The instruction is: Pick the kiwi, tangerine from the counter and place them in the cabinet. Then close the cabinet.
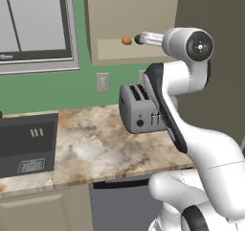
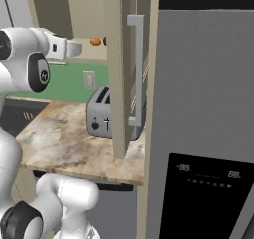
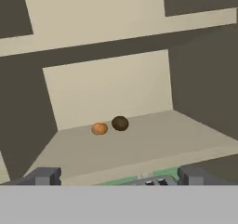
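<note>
One kiwi (image 3: 120, 123) and one tangerine (image 3: 99, 128) are seen lying on the inner shelf of the cabinet (image 3: 139, 148), toward the shelf's back wall and a little left of its middle as the hand view presents it. The two fruits lie side by side, just beside each other, the tangerine to the left of the kiwi; whether they touch cannot be told. In the left base view the tangerine (image 1: 126, 41) is visible on the same shelf, near its back edge, with a dark shape beside it, partly covered by the arm's end. In the right base view the tangerine (image 2: 95, 41) is seen just left of the open cabinet door (image 2: 119, 74), on which one slim vertical bar handle (image 2: 136, 69) is mounted.

The gripper (image 3: 119, 176) is held in front of the shelf's front edge, its two finger tips spread wide, one near each lower corner of the hand view, and nothing is held between them.

One counter (image 1: 95, 139) is seen below. One grey toaster (image 1: 139, 108) with two slots stands at its back edge, by the wall. Two wall outlets are set above the counter's back edge.
</note>
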